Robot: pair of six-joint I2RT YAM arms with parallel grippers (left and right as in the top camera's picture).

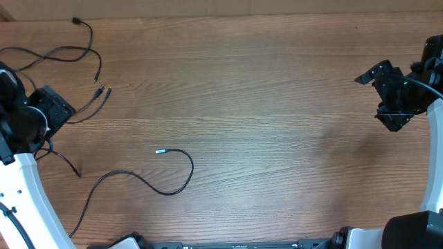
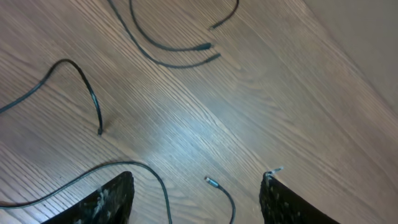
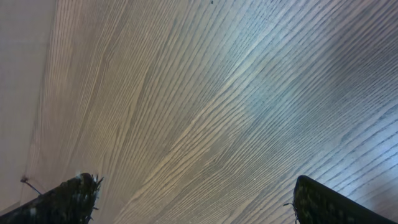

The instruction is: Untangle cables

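Several thin black cables lie loose on the wooden table at the left. One cable (image 1: 173, 181) curls at front centre-left with a silver plug end (image 1: 160, 150). Another cable (image 1: 86, 41) runs along the far left. Two plug ends (image 1: 102, 90) lie side by side near my left gripper (image 1: 59, 109). The left gripper is open and empty above the table. In the left wrist view (image 2: 196, 199) a cable with a silver plug (image 2: 212, 182) lies between its fingers, untouched. My right gripper (image 1: 377, 97) is open and empty at the far right, also shown in the right wrist view (image 3: 193, 199).
The wooden table (image 1: 277, 104) fills the overhead view. The white arm links (image 1: 28, 194) stand at the left and right edges. A pale wall borders the table's far edge.
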